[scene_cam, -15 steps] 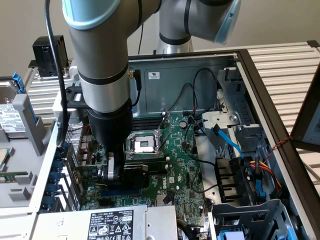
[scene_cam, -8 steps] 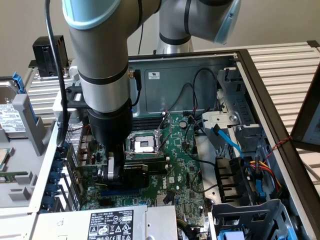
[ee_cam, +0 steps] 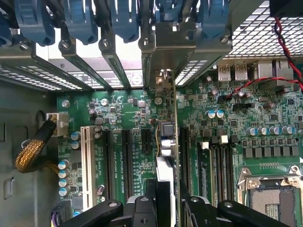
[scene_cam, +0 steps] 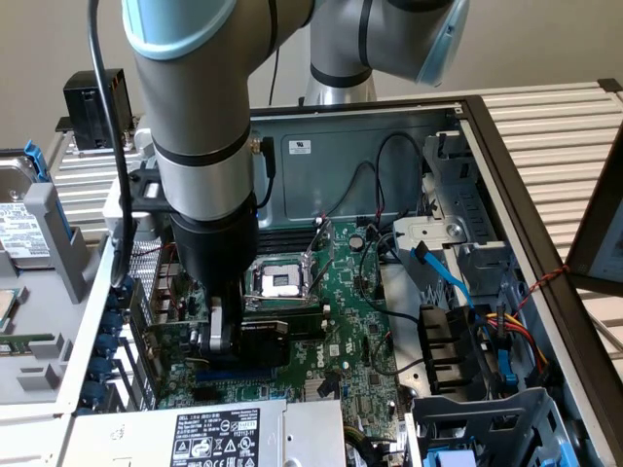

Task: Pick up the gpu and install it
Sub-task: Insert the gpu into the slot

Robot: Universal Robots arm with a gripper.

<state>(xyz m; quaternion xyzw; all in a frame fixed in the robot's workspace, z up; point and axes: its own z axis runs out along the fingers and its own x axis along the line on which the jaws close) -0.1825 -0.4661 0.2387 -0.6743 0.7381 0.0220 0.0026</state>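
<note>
The gpu (scene_cam: 268, 342), a card with a black shroud, is low inside the open computer case over the green motherboard (scene_cam: 355, 331), just in front of the CPU socket (scene_cam: 282, 282). My gripper (scene_cam: 216, 336) reaches down from above and is shut on it. In the wrist view the gpu (ee_cam: 166, 142) is seen edge-on between my gripper's (ee_cam: 165, 208) black fingers. It stands upright in line with the expansion slots, and its silver bracket (ee_cam: 168, 52) meets the case's rear slot openings. Whether its edge sits in a slot I cannot tell.
Blue slot latches (ee_cam: 80, 19) line the rear wall. A white slot (ee_cam: 86, 165) and a yellow braided cable (ee_cam: 33, 151) lie to one side. A power supply (scene_cam: 214, 433), a drive cage (scene_cam: 487, 428) and blue and black cables (scene_cam: 438, 268) crowd the case.
</note>
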